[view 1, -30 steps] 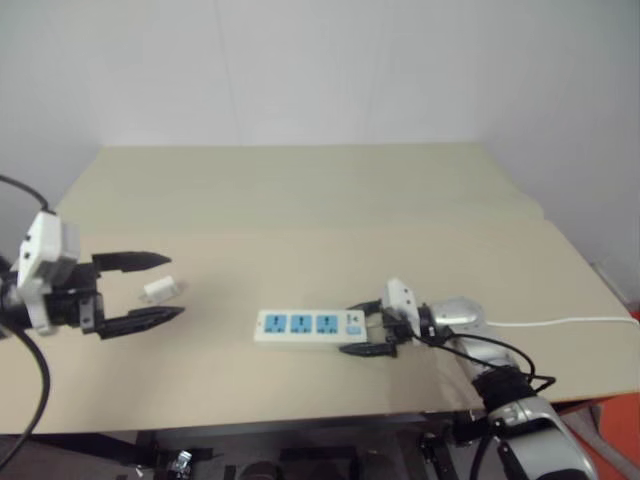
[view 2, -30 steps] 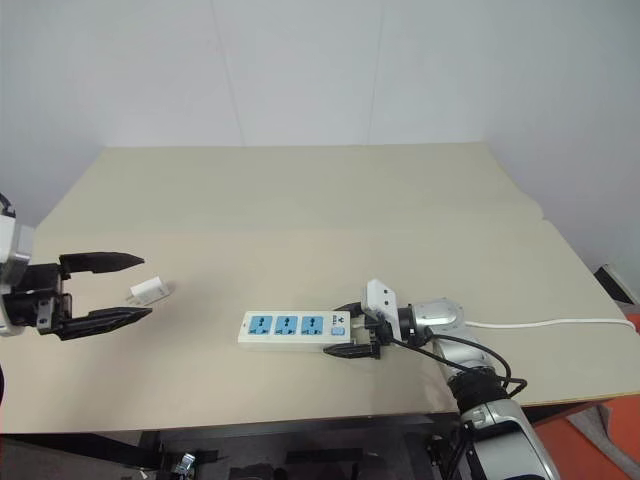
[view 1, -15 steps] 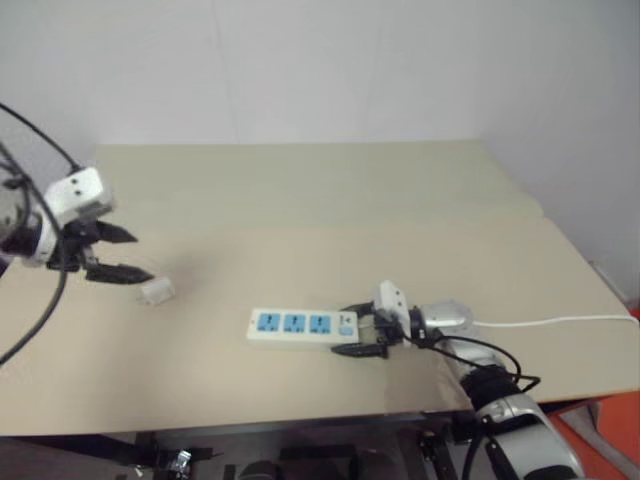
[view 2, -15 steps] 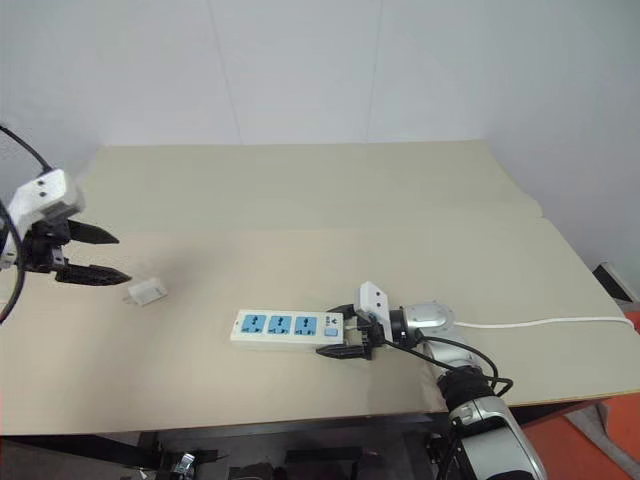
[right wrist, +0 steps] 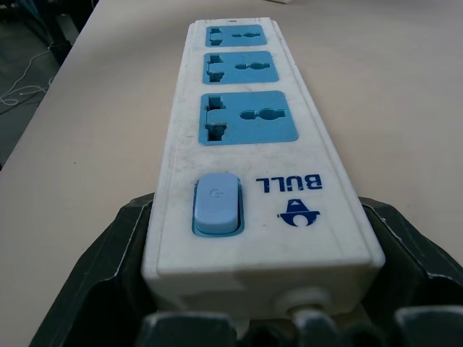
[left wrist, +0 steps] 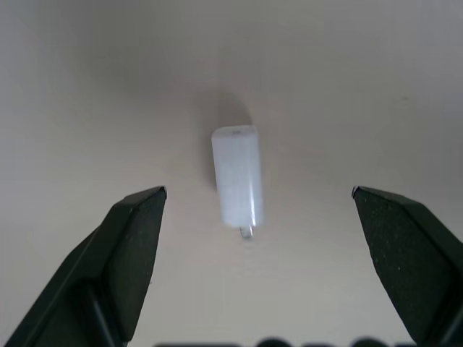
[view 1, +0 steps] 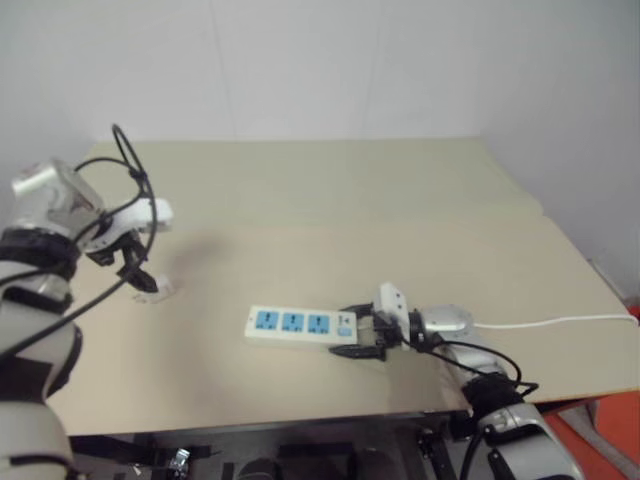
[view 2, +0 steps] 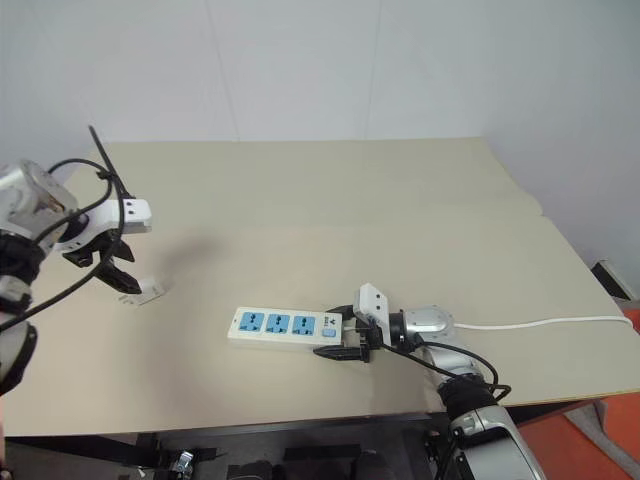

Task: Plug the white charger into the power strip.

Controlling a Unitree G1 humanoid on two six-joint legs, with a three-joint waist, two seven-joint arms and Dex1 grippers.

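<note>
On the beige tabletop [view 1: 330, 210] the small white boxy charger [view 1: 153, 290] lies flat near the left edge, well apart from the long flat white plastic power strip [view 1: 300, 326] with its three blue socket faces, which sits nearer the front edge toward the middle. The left gripper [left wrist: 257, 217] hangs over the charger pointing steeply down, its two black fingers [left wrist: 134, 246] spread wide — one on either side of the charger with bare table between each finger and the white body, nothing touched. From the left wrist view the charger shows as a rounded white block with a bit of metal prong poking from the end nearer the camera. The right gripper [view 1: 360, 335] lies low and almost level at the strip's right end, its black fingers [right wrist: 116, 267] closed against the two long sides of the strip at the end that carries the pale blue switch [right wrist: 215, 204] and the blue "BULL" lettering. A white cord [view 1: 560, 322] runs from that end of the strip off to the right across the table to its edge. All three sockets are empty, and the strip lies flat, angled slightly along the front edge.
</note>
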